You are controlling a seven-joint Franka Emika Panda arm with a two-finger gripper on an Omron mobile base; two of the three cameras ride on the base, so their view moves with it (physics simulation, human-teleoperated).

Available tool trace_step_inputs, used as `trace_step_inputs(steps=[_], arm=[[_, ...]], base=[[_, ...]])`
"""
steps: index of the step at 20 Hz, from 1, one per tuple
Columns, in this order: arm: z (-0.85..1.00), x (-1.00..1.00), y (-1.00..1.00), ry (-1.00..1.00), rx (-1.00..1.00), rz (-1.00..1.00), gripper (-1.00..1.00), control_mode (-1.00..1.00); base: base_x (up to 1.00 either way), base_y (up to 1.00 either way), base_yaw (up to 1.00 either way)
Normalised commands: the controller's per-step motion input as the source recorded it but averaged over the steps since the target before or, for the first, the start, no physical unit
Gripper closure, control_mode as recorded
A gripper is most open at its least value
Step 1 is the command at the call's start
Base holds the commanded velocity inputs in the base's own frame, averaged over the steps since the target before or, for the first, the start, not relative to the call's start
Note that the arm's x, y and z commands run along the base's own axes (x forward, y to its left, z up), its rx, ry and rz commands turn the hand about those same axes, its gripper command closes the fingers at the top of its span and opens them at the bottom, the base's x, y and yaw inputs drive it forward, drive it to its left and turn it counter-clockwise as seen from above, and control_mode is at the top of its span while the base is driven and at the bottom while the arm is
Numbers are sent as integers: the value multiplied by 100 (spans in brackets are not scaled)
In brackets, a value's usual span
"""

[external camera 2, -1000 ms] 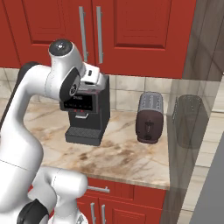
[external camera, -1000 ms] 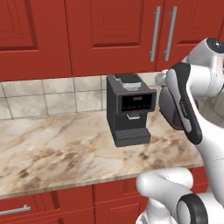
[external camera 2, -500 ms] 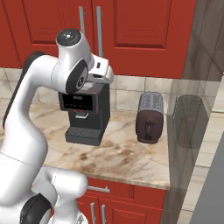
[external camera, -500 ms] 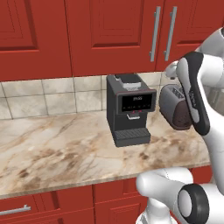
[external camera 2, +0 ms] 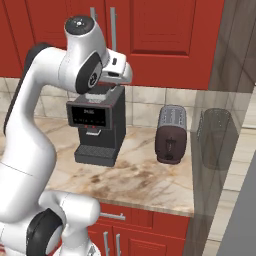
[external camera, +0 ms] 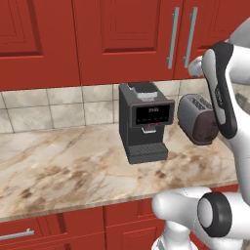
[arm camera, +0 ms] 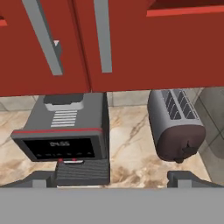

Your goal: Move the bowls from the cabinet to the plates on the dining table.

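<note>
Gripper raised before the closed cabinet, above the counter appliances.

The gripper [arm camera: 112, 180] is held released, its fingertips [arm camera: 187, 178] spread wide with nothing between them. The cabinet [external camera: 122, 39] doors are shut, their silver handles [arm camera: 101, 35] side by side. On the marble counter [external camera: 63, 166], near its back edge, a coffee machine [external camera 2: 95, 125] stands beside a toaster [external camera 2: 171, 134].

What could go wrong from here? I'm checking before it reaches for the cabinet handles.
1. The cabinet doors are shut and its two bar handles sit close together, so the open claw might catch the wrong one.
2. The coffee machine and toaster stand right under the doors; a low arm swing might knock them.
3. No bowls are visible yet, so their position is unknown.
</note>
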Motion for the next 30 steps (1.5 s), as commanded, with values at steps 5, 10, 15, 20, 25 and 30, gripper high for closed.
trace_step_inputs(steps=[5, 10, 15, 20, 25, 30], arm=[[17, 17, 0, 0, 0, 0, -100, -100], [8, 40, 0, 0, -1, 0, -100, -100], [2, 53, 0, 0, -2, 0, -100, -100], [4, 44, 0, 0, -2, 0, -100, -100], [7, 42, 0, 0, -3, 0, -100, -100], [3, 47, 0, 0, -3, 0, -100, -100]], base=[[0, 0, 0], [0, 0, 0], [0, 0, 0], [0, 0, 0], [0, 0, 0], [0, 0, 0]])
